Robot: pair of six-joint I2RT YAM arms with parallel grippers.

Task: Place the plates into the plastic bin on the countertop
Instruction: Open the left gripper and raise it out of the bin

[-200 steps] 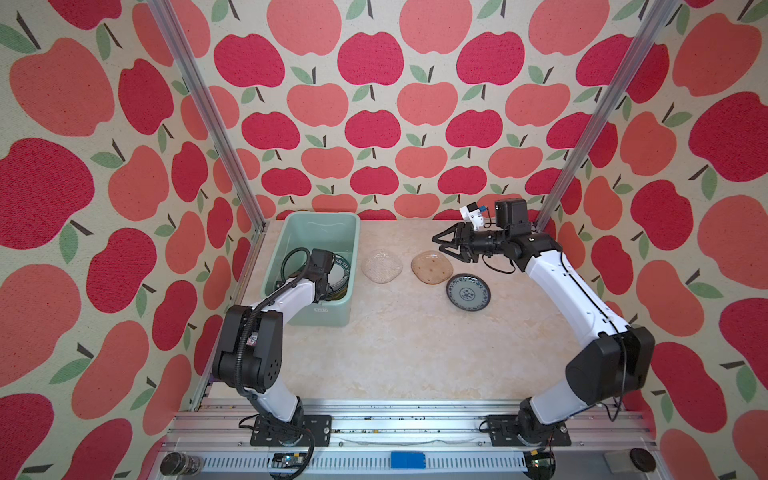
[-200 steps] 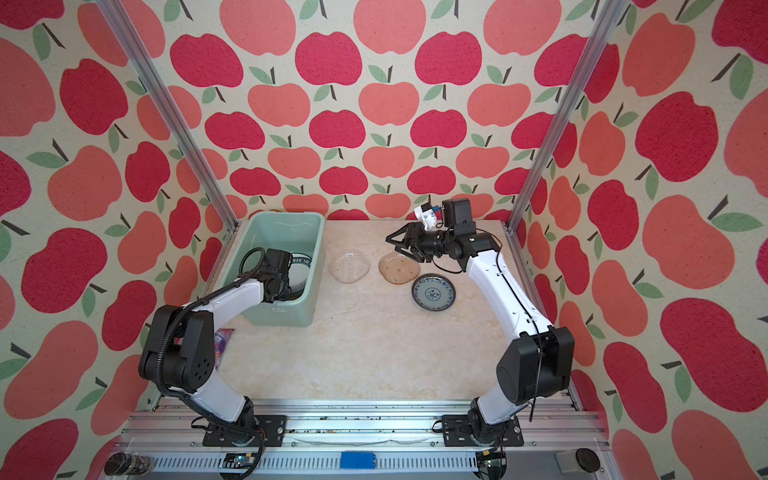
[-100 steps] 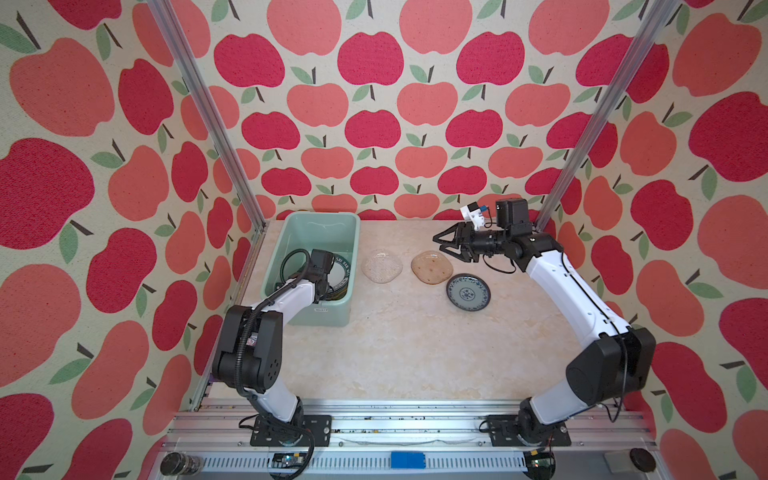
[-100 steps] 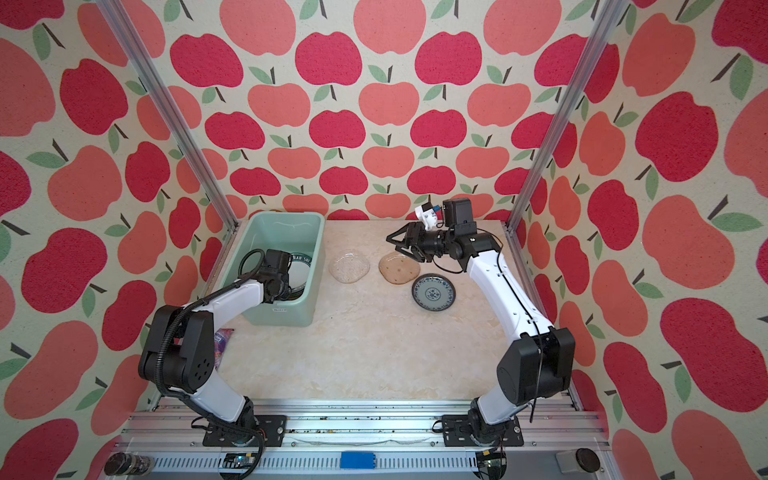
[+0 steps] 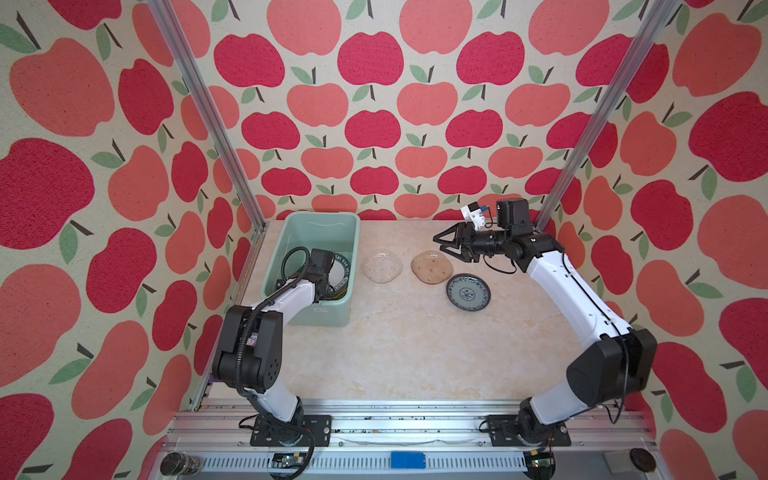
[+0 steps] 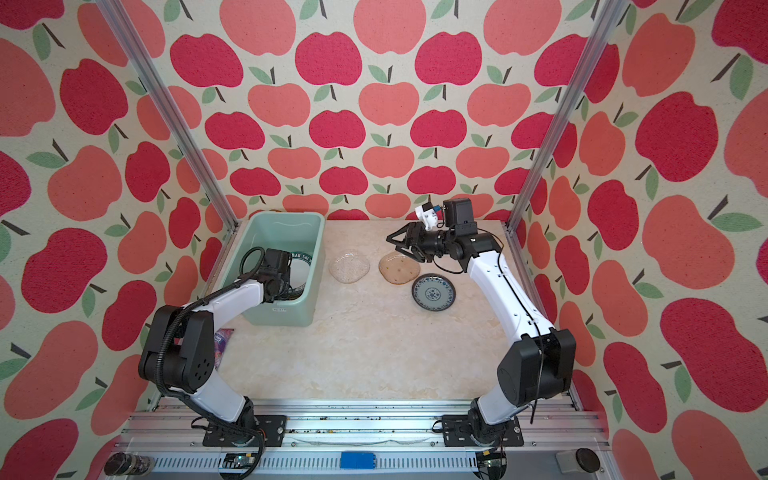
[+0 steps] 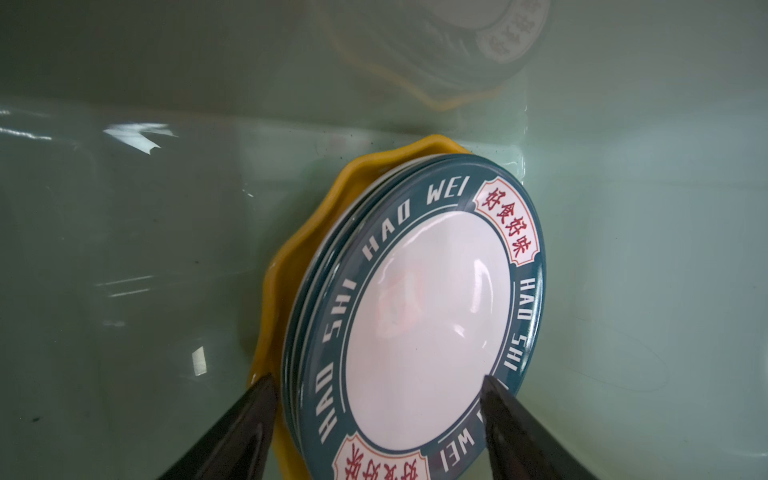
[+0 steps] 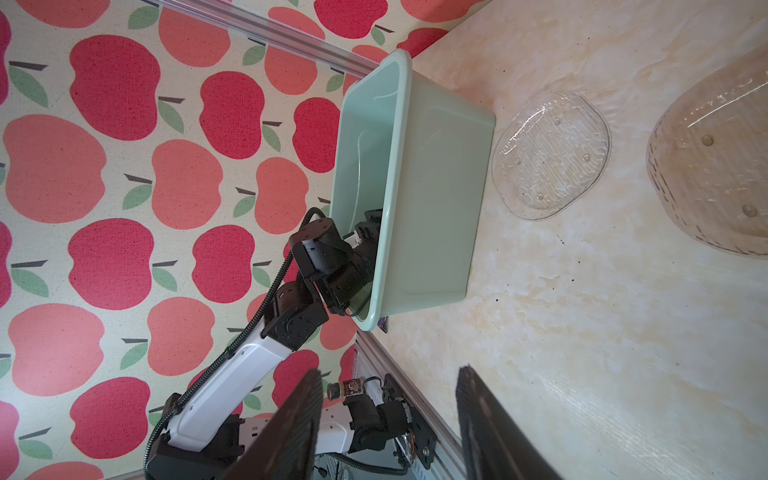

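Tubs: one, pale green (image 5: 336, 316), standing on the countertop (image 5: 415, 353). The left gripper (image 7: 378, 385) is down inside it. The right gripper (image 5: 437, 244) is well apart from it and points its way.
Left gripper: fingers spread wide, one on either side of the plate stack, gripping nothing that I can see.
Plates in the tub: one stack, right in front of the left gripper's tips. On top is one white plate with a dark lettered rim (image 7: 419, 332), and at the bottom is one yellow wavy-edged plate (image 7: 291, 257). More rims show between them, but I cannot count those for certain.
Right gripper: fingers about half apart and empty, hanging above the countertop.
Plates out on the countertop: three, all lying flat, none touched by either gripper.
Clear plate (image 5: 382, 266): one, between the two grippers, near the tub's wall.
Amber plate (image 5: 432, 268): one, just below the right gripper's tips in both top views.
Blue patterned plate (image 5: 468, 292): one, just beside the amber plate, back beside the right arm (image 5: 569, 291) rather than ahead of its gripper.
Arms: two, the left arm (image 5: 291, 296) bent over the tub's near end.
Other bits: one small dark jar (image 5: 179, 465) on the front rail, far behind both grippers, and one purple packet (image 6: 224, 337) beside the tub, by the left arm.
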